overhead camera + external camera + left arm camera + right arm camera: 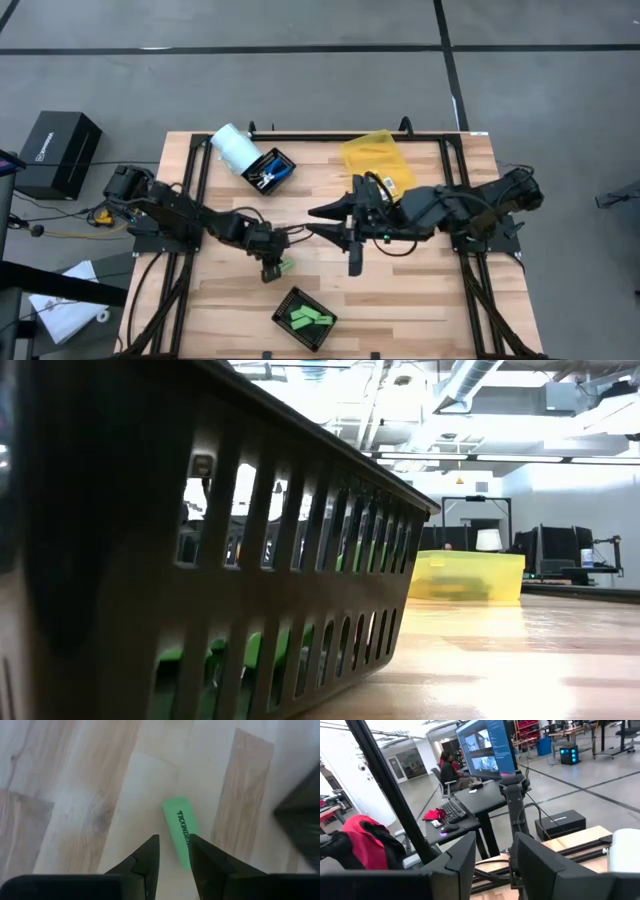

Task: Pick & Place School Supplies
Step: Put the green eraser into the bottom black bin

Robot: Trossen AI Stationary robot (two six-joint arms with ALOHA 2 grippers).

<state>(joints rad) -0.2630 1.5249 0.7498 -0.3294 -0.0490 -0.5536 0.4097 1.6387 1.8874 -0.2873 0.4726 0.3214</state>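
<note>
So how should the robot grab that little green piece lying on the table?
Probably from straight above, pinching the green piece across its two long sides near the middle. It lies flat and narrow on the bare table, and the left gripper is above it, fingers slightly apart.

The left arm is reaching from the table's left edge toward the middle, bending down at the wrist so that the left gripper (274,268) is pointing down at the tabletop, its two dark fingers (145,860) standing slightly apart with a narrow gap between the tips. The right arm is stretching in from the right edge and lying nearly level above the table, the right gripper (325,222) pointing leftward with its fingers (462,857) spreading apart on nothing.
</note>
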